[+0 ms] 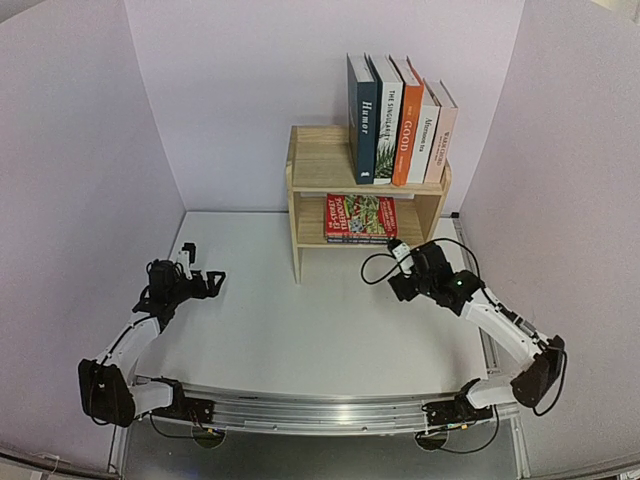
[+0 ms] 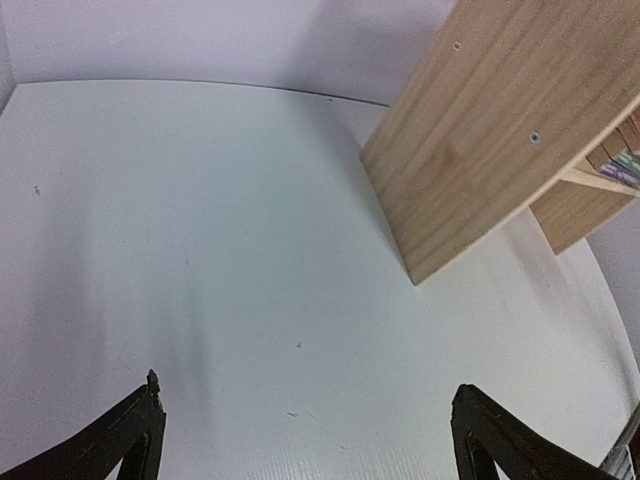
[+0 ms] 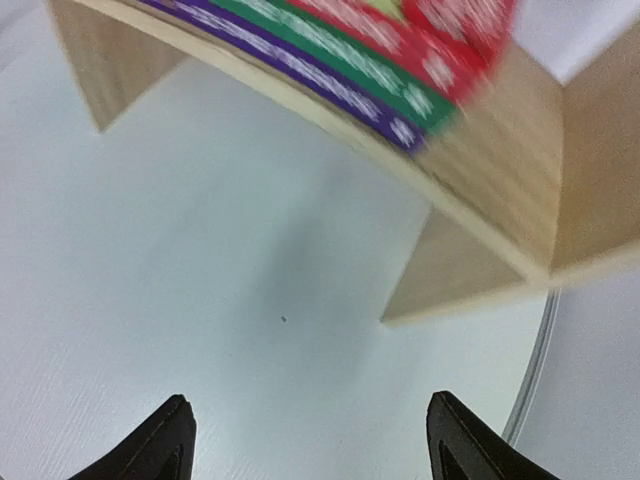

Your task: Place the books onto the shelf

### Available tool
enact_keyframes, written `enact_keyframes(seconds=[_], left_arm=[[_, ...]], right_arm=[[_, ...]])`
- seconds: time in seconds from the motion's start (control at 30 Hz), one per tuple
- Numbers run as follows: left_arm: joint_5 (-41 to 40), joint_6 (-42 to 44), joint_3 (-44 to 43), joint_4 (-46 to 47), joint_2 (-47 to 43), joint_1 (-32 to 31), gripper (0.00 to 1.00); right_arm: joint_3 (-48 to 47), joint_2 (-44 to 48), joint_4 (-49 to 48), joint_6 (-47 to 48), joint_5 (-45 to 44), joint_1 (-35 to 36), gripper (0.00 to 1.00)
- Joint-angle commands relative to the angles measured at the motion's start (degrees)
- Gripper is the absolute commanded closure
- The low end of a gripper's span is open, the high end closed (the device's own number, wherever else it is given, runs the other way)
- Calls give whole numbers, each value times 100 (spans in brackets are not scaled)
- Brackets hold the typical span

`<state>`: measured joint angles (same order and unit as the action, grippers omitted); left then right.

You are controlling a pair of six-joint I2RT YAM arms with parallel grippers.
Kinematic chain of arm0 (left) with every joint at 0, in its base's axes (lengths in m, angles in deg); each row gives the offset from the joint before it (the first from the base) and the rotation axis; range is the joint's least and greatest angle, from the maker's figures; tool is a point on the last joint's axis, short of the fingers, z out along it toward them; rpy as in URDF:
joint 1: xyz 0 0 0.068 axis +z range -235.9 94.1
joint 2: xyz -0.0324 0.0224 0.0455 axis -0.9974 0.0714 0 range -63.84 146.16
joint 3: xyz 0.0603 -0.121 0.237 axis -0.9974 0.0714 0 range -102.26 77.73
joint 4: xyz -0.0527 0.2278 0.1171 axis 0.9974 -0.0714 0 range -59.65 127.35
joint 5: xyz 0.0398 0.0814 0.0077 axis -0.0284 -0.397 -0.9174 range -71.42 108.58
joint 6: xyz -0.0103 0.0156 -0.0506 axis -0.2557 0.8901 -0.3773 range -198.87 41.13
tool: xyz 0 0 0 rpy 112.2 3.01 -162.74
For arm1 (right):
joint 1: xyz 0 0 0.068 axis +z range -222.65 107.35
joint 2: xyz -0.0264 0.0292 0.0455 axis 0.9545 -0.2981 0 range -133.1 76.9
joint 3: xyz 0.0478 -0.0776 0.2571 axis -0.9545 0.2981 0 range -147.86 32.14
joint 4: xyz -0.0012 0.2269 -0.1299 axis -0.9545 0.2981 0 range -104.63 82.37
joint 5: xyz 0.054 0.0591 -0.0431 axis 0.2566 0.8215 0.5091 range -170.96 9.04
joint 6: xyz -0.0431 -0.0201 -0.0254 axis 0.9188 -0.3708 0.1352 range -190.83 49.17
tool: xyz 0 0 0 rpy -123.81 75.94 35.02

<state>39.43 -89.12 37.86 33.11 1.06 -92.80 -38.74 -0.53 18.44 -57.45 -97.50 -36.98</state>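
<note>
The shelf (image 1: 318,165) of pale wood stands at the back of the table. On its top board several books stand upright, among them the dark blue "Humor" (image 1: 364,120) and the orange "GOOD" (image 1: 406,128). A flat stack of paperbacks with a red cover on top (image 1: 358,217) lies on the lower tier. In the right wrist view the stack (image 3: 400,55) shows red, green and purple edges, blurred. My right gripper (image 1: 396,268) (image 3: 310,398) hangs open and empty just in front of the lower tier. My left gripper (image 1: 203,266) (image 2: 307,385) is open and empty over the table, left of the shelf's side panel (image 2: 480,130).
Pale walls close in the white table (image 1: 260,320) at the back and on both sides. A metal rail (image 1: 320,410) with both arm bases runs along the near edge. The right arm's cable loops just in front of the shelf's lower tier.
</note>
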Motion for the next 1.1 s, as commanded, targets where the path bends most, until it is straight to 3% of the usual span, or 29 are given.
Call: enact_keyframes(seconds=[0.0, 0.13, 0.27, 0.33, 0.43, 0.63, 0.83, 1.07], left_arm=[[-666, -316, 393, 1211, 31, 98, 0], [-1021, -151, 952, 1738, 53, 107, 0], [-1507, -196, 1197, 1788, -99, 282, 0], [-1632, -198, 1267, 1848, -183, 437, 0], [-1649, -97, 1387, 1951, -294, 677, 0], [-1026, -134, 1552, 1730, -623, 1334, 0], [-1767, -197, 1604, 936, -891, 1371, 0], [-2158, -279, 1879, 1159, -991, 1375, 0]], right_arm=[[1065, 678, -533, -2043, -205, -1056, 23], [2198, 1177, -1262, -2628, -484, -2066, 23], [3633, 2126, -2613, -3256, -401, -3347, 24], [4412, 2589, -3247, -3302, -608, -3611, 24], [5018, 3095, -3678, -3111, -891, -3691, 25], [5914, 3995, -4150, -2695, -487, -3692, 27], [6371, 4774, -4157, -2700, -458, -3691, 27], [6374, 4732, -4195, -2735, -435, -3693, 27]])
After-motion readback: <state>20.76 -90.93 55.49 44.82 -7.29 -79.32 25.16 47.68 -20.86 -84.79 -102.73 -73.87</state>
